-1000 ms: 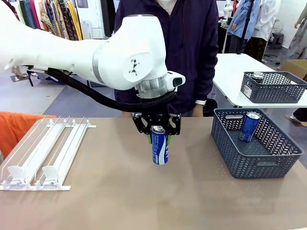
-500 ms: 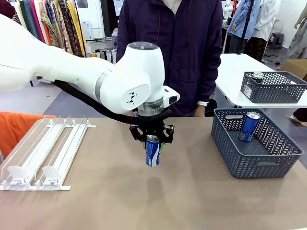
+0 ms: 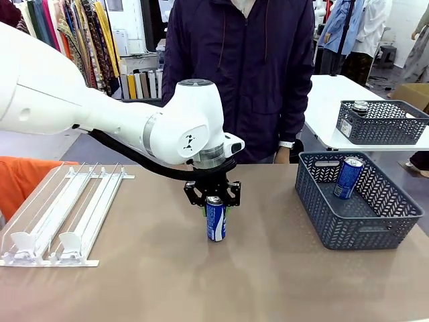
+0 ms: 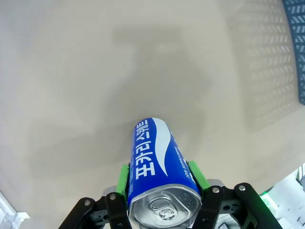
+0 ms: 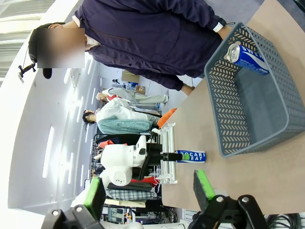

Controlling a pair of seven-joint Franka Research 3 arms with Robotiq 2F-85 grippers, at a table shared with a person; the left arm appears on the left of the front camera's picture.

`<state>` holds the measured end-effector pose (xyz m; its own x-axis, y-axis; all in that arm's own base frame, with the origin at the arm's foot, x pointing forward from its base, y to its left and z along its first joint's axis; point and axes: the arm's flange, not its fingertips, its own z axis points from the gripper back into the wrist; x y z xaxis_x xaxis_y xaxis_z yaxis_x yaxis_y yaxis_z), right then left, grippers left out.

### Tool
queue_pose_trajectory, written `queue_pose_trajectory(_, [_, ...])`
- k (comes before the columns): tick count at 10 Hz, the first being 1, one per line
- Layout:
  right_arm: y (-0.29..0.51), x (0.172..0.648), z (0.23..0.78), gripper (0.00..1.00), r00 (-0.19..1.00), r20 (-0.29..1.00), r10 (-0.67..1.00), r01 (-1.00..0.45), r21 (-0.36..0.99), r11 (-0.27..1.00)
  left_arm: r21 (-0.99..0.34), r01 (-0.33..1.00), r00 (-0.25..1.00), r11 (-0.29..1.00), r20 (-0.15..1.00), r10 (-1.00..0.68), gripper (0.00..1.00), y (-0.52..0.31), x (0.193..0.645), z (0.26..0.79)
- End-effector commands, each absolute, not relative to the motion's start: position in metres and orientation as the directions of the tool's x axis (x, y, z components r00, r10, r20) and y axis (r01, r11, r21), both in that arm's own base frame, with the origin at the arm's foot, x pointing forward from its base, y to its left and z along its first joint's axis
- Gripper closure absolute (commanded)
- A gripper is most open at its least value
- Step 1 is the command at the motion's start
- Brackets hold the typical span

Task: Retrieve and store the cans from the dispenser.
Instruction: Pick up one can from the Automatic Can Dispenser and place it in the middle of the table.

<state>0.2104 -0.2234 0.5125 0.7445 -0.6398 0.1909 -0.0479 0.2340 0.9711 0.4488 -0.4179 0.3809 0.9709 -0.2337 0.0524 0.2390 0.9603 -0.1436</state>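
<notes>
The brown counter (image 3: 268, 282) carries, at its left end, the low white plastic dispenser (image 3: 64, 221) of long parallel rails, its lanes bare, two small white pusher tabs at the near end. At the right end sits a dark grey lattice plastic basket (image 3: 365, 225) with one slim blue can (image 3: 348, 177) leaning upright against its far wall. A second grey lattice basket (image 3: 382, 124) stands on a white side table (image 3: 328, 107) behind, a silver can top (image 3: 360, 106) showing inside. A person in a dark purple jacket (image 3: 248, 67) stands at the far edge. Between dispenser and basket, well apart from both, the left gripper (image 3: 213, 201) has its jaws clamped on the top of a slim blue can with white lettering (image 3: 215, 220), upright near the counter's middle with open surface around it. The right gripper (image 5: 150, 198) has its green-padded jaws wide apart, gripping nothing.
</notes>
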Motion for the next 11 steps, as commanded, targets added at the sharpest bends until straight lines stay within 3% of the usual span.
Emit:
queue_pose_trajectory(1, [-0.223,0.213,0.514,0.0,0.735,0.216,-0.642,-0.086,0.97,0.228,-0.169,0.252,0.968,0.953,0.061,-0.245,0.0,-0.417,0.451,0.389])
queue_pose_trajectory(7, [-0.223,0.213,0.514,0.0,0.735,0.216,-0.642,-0.086,0.97,0.228,-0.177,0.25,0.968,0.952,0.084,-0.238,0.0,-0.403,0.441,0.403])
queue_pose_trajectory(8, [-0.223,0.213,0.514,0.0,0.735,0.216,-0.642,-0.086,0.97,0.228,-0.241,0.325,0.946,0.915,0.068,-0.318,0.0,-0.387,0.431,0.422])
queue_pose_trajectory(11, [-0.223,0.213,0.514,0.0,0.735,0.216,-0.642,-0.086,0.97,0.228,-0.477,0.469,0.883,0.743,0.252,-0.395,0.0,-0.296,0.395,0.488])
